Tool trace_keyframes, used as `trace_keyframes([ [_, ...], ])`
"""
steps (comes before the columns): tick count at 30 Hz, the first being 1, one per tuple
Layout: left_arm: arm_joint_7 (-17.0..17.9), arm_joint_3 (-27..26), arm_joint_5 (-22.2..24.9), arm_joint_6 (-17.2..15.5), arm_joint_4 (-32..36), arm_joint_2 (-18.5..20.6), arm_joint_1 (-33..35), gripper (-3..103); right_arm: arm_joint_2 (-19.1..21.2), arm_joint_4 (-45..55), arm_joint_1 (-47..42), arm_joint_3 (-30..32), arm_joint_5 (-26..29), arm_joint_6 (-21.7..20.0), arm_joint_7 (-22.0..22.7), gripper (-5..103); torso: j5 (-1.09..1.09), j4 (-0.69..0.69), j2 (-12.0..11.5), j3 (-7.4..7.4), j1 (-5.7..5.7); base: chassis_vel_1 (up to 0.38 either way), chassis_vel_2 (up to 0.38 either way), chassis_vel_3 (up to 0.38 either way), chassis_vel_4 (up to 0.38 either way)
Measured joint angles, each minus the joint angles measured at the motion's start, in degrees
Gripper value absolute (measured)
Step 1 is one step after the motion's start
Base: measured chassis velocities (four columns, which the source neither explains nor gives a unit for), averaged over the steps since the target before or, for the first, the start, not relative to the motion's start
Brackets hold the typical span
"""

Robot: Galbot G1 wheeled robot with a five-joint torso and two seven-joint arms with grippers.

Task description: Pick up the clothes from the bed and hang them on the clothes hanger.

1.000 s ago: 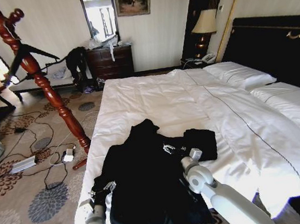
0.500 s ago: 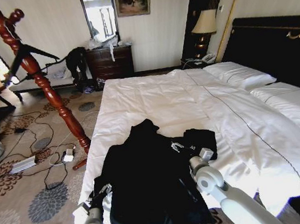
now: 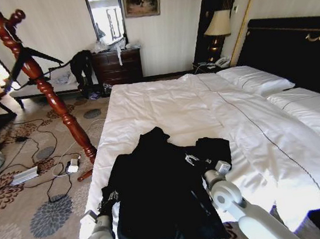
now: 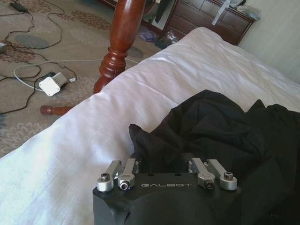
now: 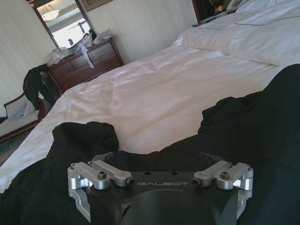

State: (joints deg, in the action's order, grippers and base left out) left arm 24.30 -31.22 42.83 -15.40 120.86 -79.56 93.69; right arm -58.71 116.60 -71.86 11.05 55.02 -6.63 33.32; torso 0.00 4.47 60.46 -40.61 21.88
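The clothes (image 3: pixel 158 196), a large black garment, lie spread on the near corner of the white bed (image 3: pixel 164 104). My left gripper (image 3: pixel 109 197) rests at the garment's left edge, by the mattress side; in the left wrist view the left gripper (image 4: pixel 165 169) has its links partly closed, with black cloth (image 4: pixel 220 131) bunched against it. My right gripper (image 3: pixel 195 160) sits on the garment's right part, near a folded sleeve; the right wrist view shows the right gripper (image 5: pixel 159 174) open over the cloth (image 5: pixel 253 131). A black clothes hanger (image 3: pixel 32 56) hangs on the reddish coat stand (image 3: pixel 51 98).
The coat stand rises from the carpet left of the bed. Cables, a power strip (image 3: pixel 24 175) and a white adapter (image 3: pixel 73 165) litter the floor there. At the back are a dark dresser (image 3: pixel 119 66), a smaller clothing heap (image 3: pixel 82 64) and a bedside lamp (image 3: pixel 217 25).
My right gripper has moved a little to the right and farther along the garment. The left gripper has edged slightly forward at the garment's left edge. The garment lies as before.
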Motion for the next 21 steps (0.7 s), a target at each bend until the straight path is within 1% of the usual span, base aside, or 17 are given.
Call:
trace_keyframes([
  [1,0.09,-0.12,0.42,0.0,-0.01,-0.01,-0.2,39,0.08,0.22,-0.36,0.32,0.0,-0.01,0.04,100,0.0,0.0,0.0,0.0,0.0,0.0,0.0,0.0,0.0],
  [2,0.09,-0.12,0.42,0.0,-0.01,-0.01,-0.2,39,0.08,0.22,-0.36,0.32,0.0,-0.01,0.04,100,0.0,0.0,0.0,0.0,0.0,0.0,0.0,0.0,0.0],
  [5,0.21,-1.09,1.68,0.0,0.65,0.07,-0.86,23,0.15,0.72,-1.09,0.94,0.0,-0.05,0.22,100,0.0,0.0,0.0,0.0,0.0,0.0,0.0,0.0,0.0],
  [7,0.22,-1.59,2.05,0.0,0.97,0.2,-1.13,23,0.16,0.81,-1.24,1.04,0.01,-0.07,0.29,100,-0.01,0.0,0.0,0.0,0.0,0.0,0.0,0.0,0.0],
  [11,0.93,-6.9,5.15,0.05,2.69,1.74,-3.52,3,0.23,1.55,-2.02,1.58,0.02,-0.14,0.49,100,0.0,0.0,0.0,0.0,0.0,0.0,0.0,0.0,0.0],
  [12,1.21,-8.73,5.92,0.05,2.88,2.29,-4.23,3,0.24,1.76,-2.24,1.75,0.02,-0.14,0.51,100,0.0,0.0,0.0,0.0,0.0,0.0,0.0,0.0,0.0],
  [13,1.21,-8.73,5.92,0.05,2.88,2.29,-4.23,3,0.24,1.76,-2.24,1.75,0.02,-0.14,0.51,100,0.0,0.0,0.0,0.0,0.0,0.0,0.0,0.0,0.0],
  [14,1.36,-11.43,6.24,0.12,2.65,3.1,-5.19,1,0.26,2.06,-2.57,1.95,0.02,-0.15,0.51,100,0.0,0.0,0.0,0.0,0.0,0.0,0.0,0.0,0.0],
  [15,1.36,-11.43,6.24,0.12,2.65,3.1,-5.19,1,0.26,2.06,-2.57,1.95,0.02,-0.15,0.51,100,0.0,0.0,0.0,0.0,0.0,0.0,0.0,0.0,0.0],
  [16,1.41,-13.05,6.09,0.2,2.0,3.69,-5.82,1,0.27,2.25,-2.82,2.06,0.02,-0.15,0.52,100,0.01,0.0,0.0,0.0,0.0,0.0,0.0,0.0,0.0],
  [18,1.39,-16.32,5.2,0.29,-0.69,5.65,-7.48,0,0.34,2.82,-3.32,2.22,0.0,-0.15,0.52,100,-0.02,0.0,0.0,0.0,0.0,0.0,0.0,0.0,0.0],
  [20,1.31,-16.92,4.76,0.31,-1.43,6.18,-7.9,0,0.35,2.94,-3.43,2.27,-0.01,-0.16,0.53,100,-0.02,-0.01,0.0,0.0,0.0,0.0,0.0,0.0,0.0],
  [21,0.94,-17.84,3.54,0.38,-3.01,7.28,-8.72,0,0.36,3.24,-3.69,2.37,-0.03,-0.16,0.52,100,-0.01,-0.01,0.0,0.0,0.0,0.0,0.0,0.0,0.0],
])
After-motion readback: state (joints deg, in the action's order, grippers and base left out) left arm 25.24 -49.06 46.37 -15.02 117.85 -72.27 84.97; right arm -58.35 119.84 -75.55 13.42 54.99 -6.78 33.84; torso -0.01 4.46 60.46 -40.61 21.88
